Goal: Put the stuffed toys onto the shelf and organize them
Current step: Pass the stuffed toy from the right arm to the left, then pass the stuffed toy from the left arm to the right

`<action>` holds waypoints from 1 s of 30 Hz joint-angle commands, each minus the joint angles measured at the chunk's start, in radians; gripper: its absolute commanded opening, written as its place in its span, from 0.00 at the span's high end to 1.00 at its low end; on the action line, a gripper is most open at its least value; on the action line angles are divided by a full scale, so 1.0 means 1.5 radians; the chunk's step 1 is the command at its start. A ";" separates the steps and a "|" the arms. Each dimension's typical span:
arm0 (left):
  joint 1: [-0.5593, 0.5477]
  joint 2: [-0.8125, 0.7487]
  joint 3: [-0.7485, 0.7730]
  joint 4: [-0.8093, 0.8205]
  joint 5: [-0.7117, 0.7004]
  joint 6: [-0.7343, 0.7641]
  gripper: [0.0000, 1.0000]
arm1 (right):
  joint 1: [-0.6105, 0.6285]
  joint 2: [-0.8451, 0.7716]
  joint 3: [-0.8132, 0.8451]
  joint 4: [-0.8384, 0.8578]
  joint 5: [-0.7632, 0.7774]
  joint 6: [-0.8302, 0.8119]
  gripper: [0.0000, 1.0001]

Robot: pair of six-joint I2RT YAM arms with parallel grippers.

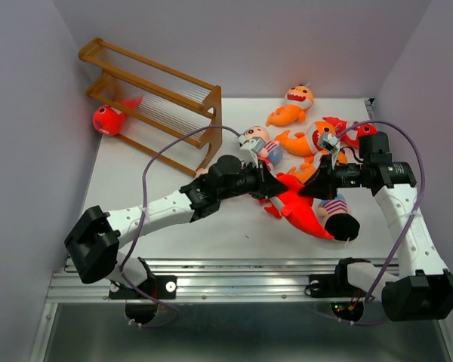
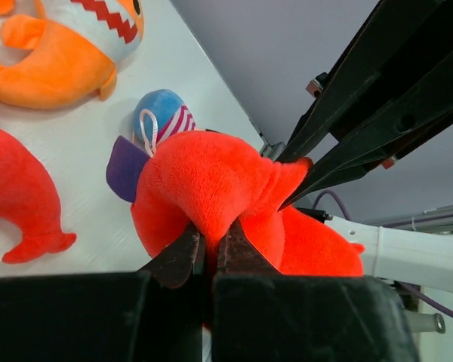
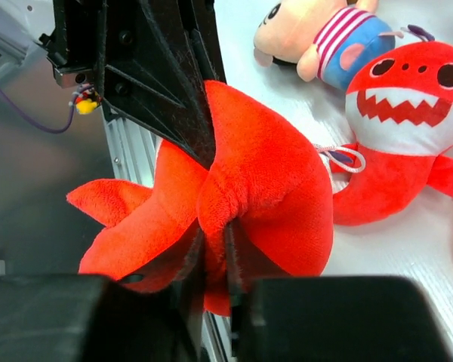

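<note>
A red shark (image 1: 298,205) hangs between both grippers above the table's middle right. My left gripper (image 1: 269,185) is shut on a fold of its plush (image 2: 211,188), and my right gripper (image 1: 303,188) is opening around another fold (image 3: 264,173). The two grippers face each other tip to tip. The brown wooden shelf (image 1: 155,94) lies at the far left, with another red shark (image 1: 108,120) at its left end. Orange sharks (image 1: 293,105) (image 1: 298,142), a boy (image 1: 260,143), a second boy (image 1: 340,216) and a red shark (image 1: 343,127) lie on the table at the right.
The right arm's fingers (image 2: 362,113) cross the left wrist view; the left arm's fingers (image 3: 158,75) cross the right wrist view. A purple cable (image 1: 158,154) loops over the left arm. Grey walls close in on both sides. A metal rail (image 1: 234,275) runs along the near edge.
</note>
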 commanded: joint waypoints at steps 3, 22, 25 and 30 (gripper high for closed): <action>0.005 -0.046 -0.093 0.109 0.091 -0.097 1.00 | 0.022 0.004 0.051 0.017 0.031 -0.026 0.41; 0.107 -0.273 -0.261 -0.060 0.016 -0.444 1.00 | 0.095 -0.018 0.047 -0.240 -0.017 -0.588 0.00; 0.112 -0.260 -0.256 -0.044 0.038 -0.457 1.00 | 0.110 -0.010 0.054 -0.240 -0.034 -0.605 0.00; 0.113 -0.222 -0.208 -0.047 0.066 -0.449 1.00 | 0.166 0.012 0.046 -0.166 -0.073 -0.538 0.00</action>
